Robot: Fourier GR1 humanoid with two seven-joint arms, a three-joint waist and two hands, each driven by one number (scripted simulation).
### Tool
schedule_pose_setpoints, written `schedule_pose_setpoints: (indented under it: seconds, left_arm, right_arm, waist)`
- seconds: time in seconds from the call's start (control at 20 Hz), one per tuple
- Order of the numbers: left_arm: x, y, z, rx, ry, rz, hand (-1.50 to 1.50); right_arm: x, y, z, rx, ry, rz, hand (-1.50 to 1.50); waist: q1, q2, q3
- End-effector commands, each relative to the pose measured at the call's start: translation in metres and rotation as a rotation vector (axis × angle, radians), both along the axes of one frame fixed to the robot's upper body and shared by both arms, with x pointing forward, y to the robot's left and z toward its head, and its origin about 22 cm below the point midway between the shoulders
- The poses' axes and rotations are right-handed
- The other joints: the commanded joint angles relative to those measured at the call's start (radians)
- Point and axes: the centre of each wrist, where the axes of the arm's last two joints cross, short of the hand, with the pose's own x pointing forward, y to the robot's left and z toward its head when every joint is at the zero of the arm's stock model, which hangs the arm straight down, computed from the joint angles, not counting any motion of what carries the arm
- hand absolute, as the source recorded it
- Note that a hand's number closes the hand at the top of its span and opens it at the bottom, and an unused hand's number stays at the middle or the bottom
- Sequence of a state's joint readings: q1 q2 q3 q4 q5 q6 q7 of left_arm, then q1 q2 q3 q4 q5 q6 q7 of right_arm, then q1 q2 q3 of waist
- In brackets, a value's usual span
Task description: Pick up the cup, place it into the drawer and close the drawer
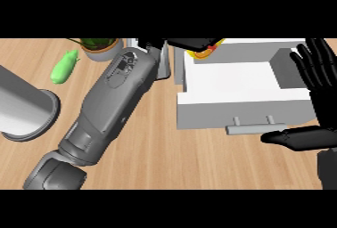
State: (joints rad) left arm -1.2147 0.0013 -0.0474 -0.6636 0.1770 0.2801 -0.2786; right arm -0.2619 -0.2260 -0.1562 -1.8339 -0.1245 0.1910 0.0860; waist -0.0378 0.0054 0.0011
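Cup (201,52): only a yellow rim with a red patch shows, at the far end of the open drawer, mostly hidden by the left hand; it seems to be held over the drawer's back part for setting down, though whether it touches the drawer floor cannot be told.
Right hand (314,111): nearest, at the view's right edge, fingers straight and up, thumb out, holding nothing; resting beside the drawer, clear of the other arm's work.
Drawer handle (253,128): a grey bar on the front panel facing the robot, just left of the right thumb, within reach for the closing push.
Drawer (230,78): white, pulled open on the wooden worktop (158,147), its inside bare and ready to take the cup.
Left forearm (108,107): slants from lower left toward the drawer's far corner.
Left hand (191,43): black, curled about the cup at the far edge.
Far left: grey cylinder (26,111), green vegetable (63,69), potted plant (100,46), all well apart from the drawer.
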Motion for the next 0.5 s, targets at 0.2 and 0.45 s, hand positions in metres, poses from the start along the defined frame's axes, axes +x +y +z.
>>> schedule_pose_setpoints:
  seconds: [0.2, 0.45]
  left_arm:
    - [0.01, -0.02, -0.008, 0.149, 0.138, 0.112, 1.5]
    - [0.009, -0.015, -0.037, 0.264, 0.225, 0.037, 1.5]
  right_arm:
    - [0.008, 0.007, 0.003, -0.013, -0.023, 0.066, -1.5]
    - [0.012, 0.012, 0.003, -0.005, -0.039, 0.089, -1.5]
  waist:
    - [-0.059, 0.017, 0.001]
    - [-0.103, 0.03, 0.002]
